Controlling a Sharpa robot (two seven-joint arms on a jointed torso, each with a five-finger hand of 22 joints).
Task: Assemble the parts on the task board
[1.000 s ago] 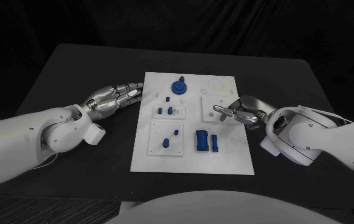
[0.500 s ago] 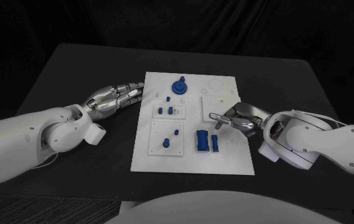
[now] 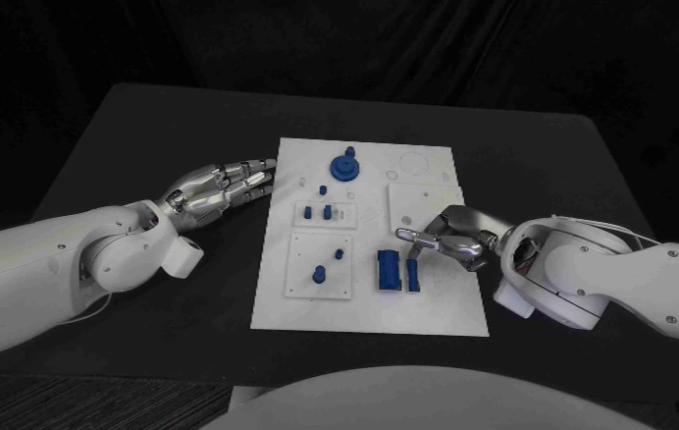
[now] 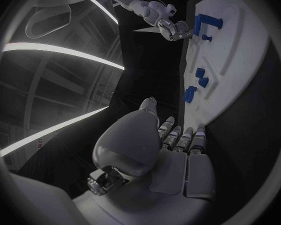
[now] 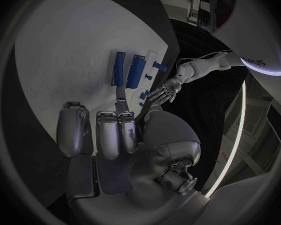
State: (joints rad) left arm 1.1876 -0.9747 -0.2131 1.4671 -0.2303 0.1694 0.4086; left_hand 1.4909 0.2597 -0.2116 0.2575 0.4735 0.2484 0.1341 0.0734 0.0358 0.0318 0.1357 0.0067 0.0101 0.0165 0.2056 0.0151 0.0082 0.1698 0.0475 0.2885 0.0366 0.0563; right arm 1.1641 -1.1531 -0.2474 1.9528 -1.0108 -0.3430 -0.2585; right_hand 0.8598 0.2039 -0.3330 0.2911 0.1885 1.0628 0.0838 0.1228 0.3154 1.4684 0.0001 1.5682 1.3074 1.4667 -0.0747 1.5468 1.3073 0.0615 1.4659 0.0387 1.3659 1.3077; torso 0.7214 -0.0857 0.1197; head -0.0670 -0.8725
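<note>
Right hand, fingers apart and empty, hovers beside the slim blue bar near the task board right edge; should descend squarely before pinching; left hand idle, open.

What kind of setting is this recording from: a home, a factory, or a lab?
Most likely a lab or test rig: a black table against black drapes, a white task board with small blue parts, and strip lights overhead in the wrist views.

Task board matt white plastic; parts smooth blue; table matt blk.
</note>
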